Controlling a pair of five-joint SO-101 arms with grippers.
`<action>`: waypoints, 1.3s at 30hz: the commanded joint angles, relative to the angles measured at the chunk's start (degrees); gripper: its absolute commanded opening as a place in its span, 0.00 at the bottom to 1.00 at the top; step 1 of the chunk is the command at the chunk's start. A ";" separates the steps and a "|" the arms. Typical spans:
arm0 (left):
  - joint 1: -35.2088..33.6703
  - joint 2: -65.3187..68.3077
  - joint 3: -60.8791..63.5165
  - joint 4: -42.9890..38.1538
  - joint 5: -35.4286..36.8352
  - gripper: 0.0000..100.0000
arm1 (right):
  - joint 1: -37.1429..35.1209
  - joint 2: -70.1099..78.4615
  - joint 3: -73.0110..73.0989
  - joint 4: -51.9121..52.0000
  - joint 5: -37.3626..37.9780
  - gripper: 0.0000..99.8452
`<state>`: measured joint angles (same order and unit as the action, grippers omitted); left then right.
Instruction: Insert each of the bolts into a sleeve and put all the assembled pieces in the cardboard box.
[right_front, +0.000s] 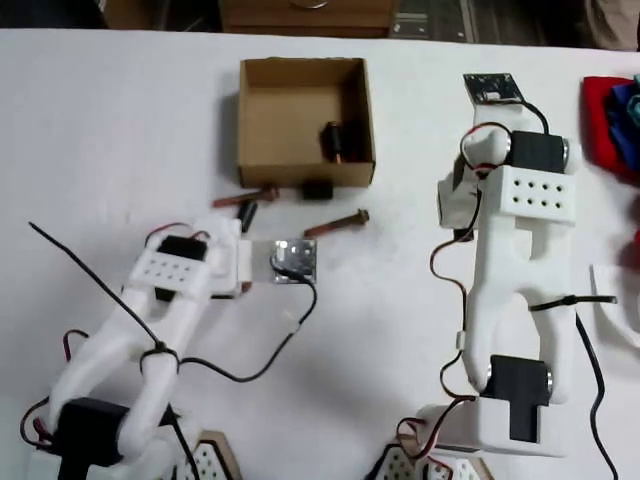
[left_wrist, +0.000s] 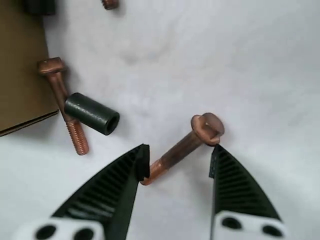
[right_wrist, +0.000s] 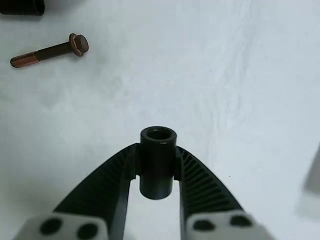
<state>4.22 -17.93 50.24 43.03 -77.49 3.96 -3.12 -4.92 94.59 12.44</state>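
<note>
White cloth covers the surface (right_front: 120, 130). The left arm bends low, its left end effector (left_wrist: 178, 152) spread either side of a copper-coloured flanged metal bolt (left_wrist: 185, 145) lying near the brown cardboard box (right_front: 258, 120). The right arm stretches forward, its right end effector (right_wrist: 157, 150) pinching a black cylindrical sleeve (right_wrist: 158, 160).
</note>
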 joint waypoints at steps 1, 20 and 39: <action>0.70 0.09 -0.13 -0.88 -8.35 0.22 | 0.75 -3.74 -0.26 -0.13 0.53 0.02; 3.96 15.74 -7.25 -0.88 -10.99 0.17 | 0.75 -3.65 -0.26 -0.13 0.44 0.02; 3.69 16.18 -15.43 6.95 16.53 0.02 | 0.75 -3.21 -0.26 -0.48 0.09 0.02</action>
<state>7.21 -1.32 42.59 47.87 -65.01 3.96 -3.12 -4.92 94.59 12.44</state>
